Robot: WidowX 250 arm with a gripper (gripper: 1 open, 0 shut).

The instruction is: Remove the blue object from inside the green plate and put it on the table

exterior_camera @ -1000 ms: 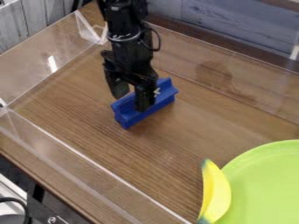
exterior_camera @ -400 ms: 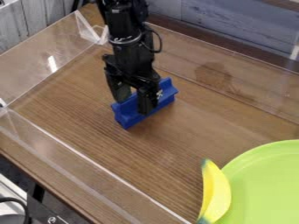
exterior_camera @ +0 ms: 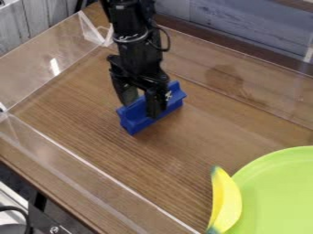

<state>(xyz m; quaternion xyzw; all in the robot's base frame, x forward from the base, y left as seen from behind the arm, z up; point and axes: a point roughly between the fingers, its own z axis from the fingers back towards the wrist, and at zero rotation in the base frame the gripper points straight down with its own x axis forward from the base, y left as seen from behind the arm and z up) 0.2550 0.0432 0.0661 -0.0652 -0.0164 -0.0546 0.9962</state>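
The blue object [exterior_camera: 149, 110] lies flat on the brown wood-grain tabletop [exterior_camera: 232, 110], well apart from the green plate [exterior_camera: 279, 187] at the lower right corner. The black gripper [exterior_camera: 142, 99] points straight down over the block, its jaws spread wide with a finger on either side of it; whether they touch it I cannot tell. A yellow banana-shaped thing [exterior_camera: 224, 201] rests against the plate's left rim.

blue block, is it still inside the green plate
No, the blue block lies on the wooden table, well apart from the green plate.
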